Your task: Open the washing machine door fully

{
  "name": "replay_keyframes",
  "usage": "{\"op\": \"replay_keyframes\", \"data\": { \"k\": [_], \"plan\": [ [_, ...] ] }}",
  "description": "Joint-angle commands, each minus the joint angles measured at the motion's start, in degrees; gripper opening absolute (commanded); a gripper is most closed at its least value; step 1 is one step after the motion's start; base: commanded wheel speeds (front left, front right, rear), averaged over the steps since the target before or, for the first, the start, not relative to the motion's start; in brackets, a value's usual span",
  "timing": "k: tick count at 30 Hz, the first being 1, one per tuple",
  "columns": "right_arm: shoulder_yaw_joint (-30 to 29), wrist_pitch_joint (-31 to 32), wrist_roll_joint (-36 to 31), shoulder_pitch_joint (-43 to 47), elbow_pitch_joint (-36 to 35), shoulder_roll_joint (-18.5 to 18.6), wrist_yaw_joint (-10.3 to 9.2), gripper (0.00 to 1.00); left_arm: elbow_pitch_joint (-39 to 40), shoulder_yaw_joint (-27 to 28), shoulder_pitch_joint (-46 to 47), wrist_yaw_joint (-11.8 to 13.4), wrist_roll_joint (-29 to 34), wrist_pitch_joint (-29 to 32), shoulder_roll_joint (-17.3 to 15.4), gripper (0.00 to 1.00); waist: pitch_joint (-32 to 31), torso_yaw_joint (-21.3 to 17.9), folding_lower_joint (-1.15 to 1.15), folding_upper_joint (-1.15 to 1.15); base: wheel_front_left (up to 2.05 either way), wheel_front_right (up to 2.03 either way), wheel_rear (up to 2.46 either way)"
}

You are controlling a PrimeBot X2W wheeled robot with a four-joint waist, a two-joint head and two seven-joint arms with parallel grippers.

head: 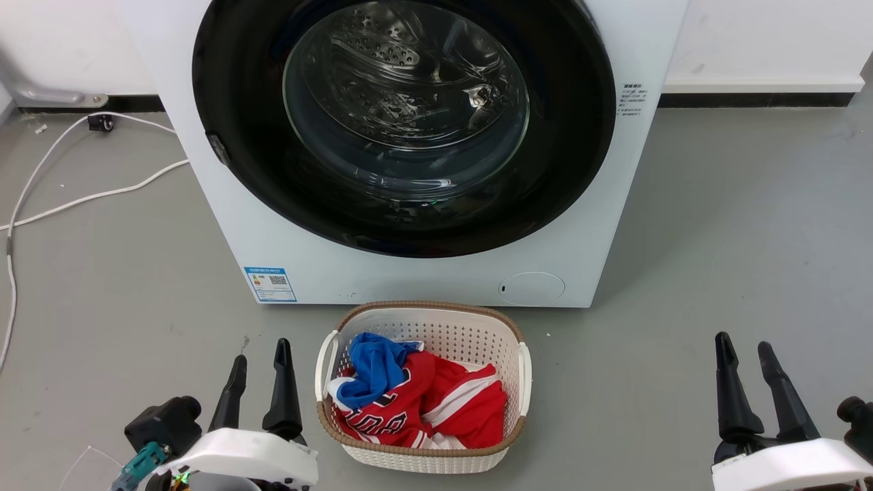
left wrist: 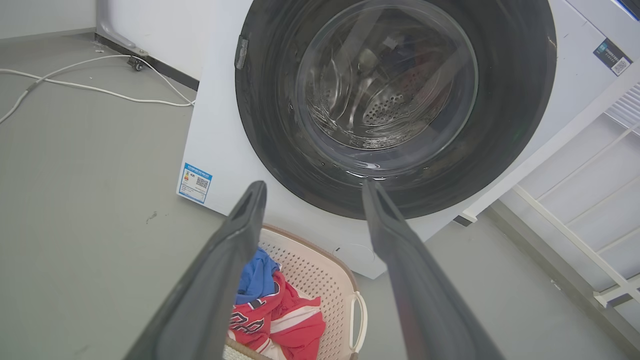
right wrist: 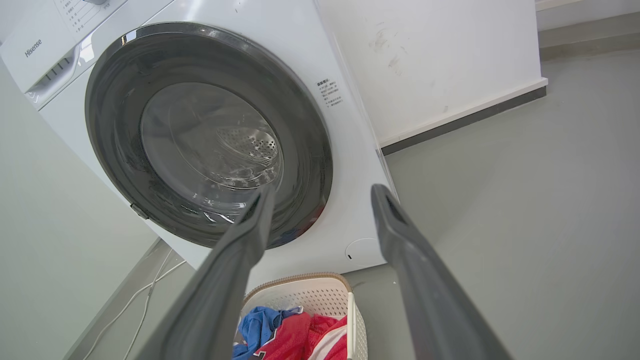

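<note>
The washing machine door [head: 406,116] is seen closed, lying flush in the white front of the washing machine [head: 409,279]. A small grey tab [head: 218,150] is set at the door's edge on the robot's left. The left hand [head: 260,351] is positioned at the lower left of the head view, with its two fingers apart and nothing between them. It is well apart from the door. The right hand [head: 743,341] is positioned at the lower right, likewise with fingers spread and empty, and well apart from the door. A perforated white basket [head: 436,320] is placed on the grey floor [head: 716,239] just in front of the machine, between the two hands. It is loaded with a red garment [head: 464,409] and a blue garment [head: 375,365]. A white cable [head: 89,198] is laid on the floor at the machine's left.
</note>
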State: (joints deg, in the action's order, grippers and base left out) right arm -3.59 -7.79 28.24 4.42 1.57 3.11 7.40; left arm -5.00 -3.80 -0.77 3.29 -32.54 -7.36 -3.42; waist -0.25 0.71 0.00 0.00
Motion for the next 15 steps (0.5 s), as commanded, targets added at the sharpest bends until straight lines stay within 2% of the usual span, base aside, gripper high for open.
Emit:
{"op": "replay_keyframes", "data": {
  "k": [1,15],
  "plan": [
    [0.01,-0.48,-1.56,0.13,-0.99,-0.04,0.12,1.0,0.88,-0.33,0.15,0.29,1.48,-0.64,-0.44,1.0,0.0,0.02,0.0,0.0,0.0,0.0,0.0],
    [0.06,-2.44,-9.6,1.49,-3.27,-0.1,0.13,1.0,1.26,-1.58,-0.9,0.9,9.89,-2.66,-0.45,1.0,-0.19,0.22,0.0,0.0,0.0,0.0,0.0]
  ]
}}
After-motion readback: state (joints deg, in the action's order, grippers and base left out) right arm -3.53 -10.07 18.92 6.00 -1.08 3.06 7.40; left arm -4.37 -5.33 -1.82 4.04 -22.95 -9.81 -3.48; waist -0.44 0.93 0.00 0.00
